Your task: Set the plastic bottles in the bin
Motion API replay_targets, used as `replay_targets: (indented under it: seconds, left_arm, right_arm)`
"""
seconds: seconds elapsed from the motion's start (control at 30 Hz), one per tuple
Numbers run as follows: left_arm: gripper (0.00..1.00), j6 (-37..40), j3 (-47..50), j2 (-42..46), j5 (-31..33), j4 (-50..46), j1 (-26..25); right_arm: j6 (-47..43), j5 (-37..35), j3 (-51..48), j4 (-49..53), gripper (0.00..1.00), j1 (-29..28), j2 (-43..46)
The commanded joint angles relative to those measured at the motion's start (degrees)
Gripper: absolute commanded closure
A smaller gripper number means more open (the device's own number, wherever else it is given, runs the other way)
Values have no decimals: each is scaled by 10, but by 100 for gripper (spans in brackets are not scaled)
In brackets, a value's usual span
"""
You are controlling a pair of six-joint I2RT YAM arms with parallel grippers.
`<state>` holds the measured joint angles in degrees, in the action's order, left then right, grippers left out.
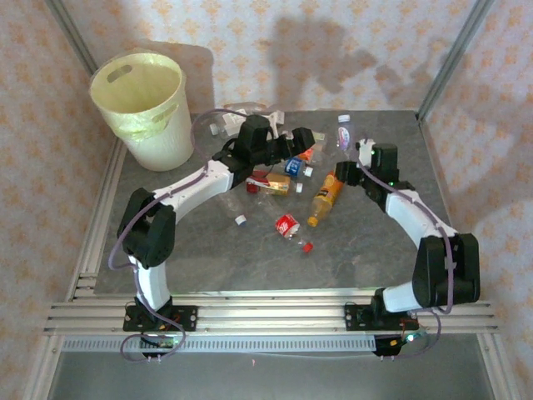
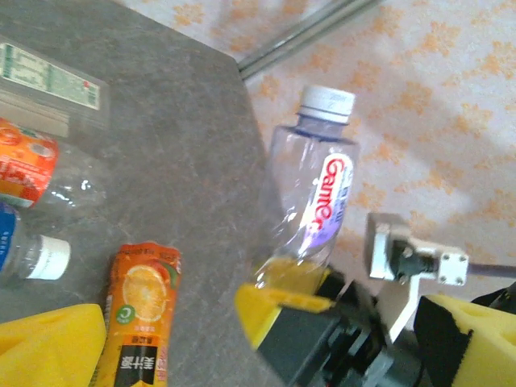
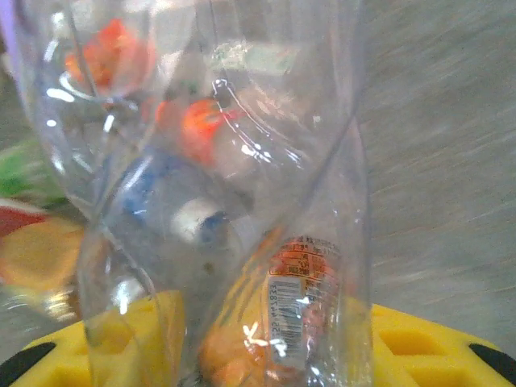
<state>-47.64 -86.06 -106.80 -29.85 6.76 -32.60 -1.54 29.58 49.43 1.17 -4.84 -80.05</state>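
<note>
My right gripper [image 3: 242, 355] is shut on a clear plastic bottle [image 3: 218, 185] with a white cap and a red-lettered label [image 2: 318, 193]. In the top view that bottle [image 1: 343, 136] is at the back right of the table, just beyond the right gripper [image 1: 351, 162]. My left gripper [image 1: 301, 142] stands open close beside it, its yellow fingers [image 2: 48, 347] wide apart with nothing between them. An orange juice bottle [image 1: 326, 196] lies on the table below. The cream bin [image 1: 141, 104] with its yellow-green liner stands at the back left.
Other bottles lie mid-table: a blue-labelled one [image 1: 293, 165], a red and yellow one [image 1: 271, 185], a crushed red one [image 1: 287, 225]. Their caps are on. Clear containers [image 1: 229, 125] sit at the back edge. Metal frame posts [image 1: 454, 50] rise at the corners.
</note>
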Motion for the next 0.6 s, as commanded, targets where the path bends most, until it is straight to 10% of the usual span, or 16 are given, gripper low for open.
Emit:
replay_targets:
  seconds: [0.0, 0.57]
  left_arm:
    - [0, 42, -27, 8, -18, -6, -19]
    - [8, 119, -97, -42, -16, -53, -55]
  right_arm:
    - [120, 116, -33, -62, 71, -18, 45]
    - [136, 233, -56, -81, 69, -72, 114]
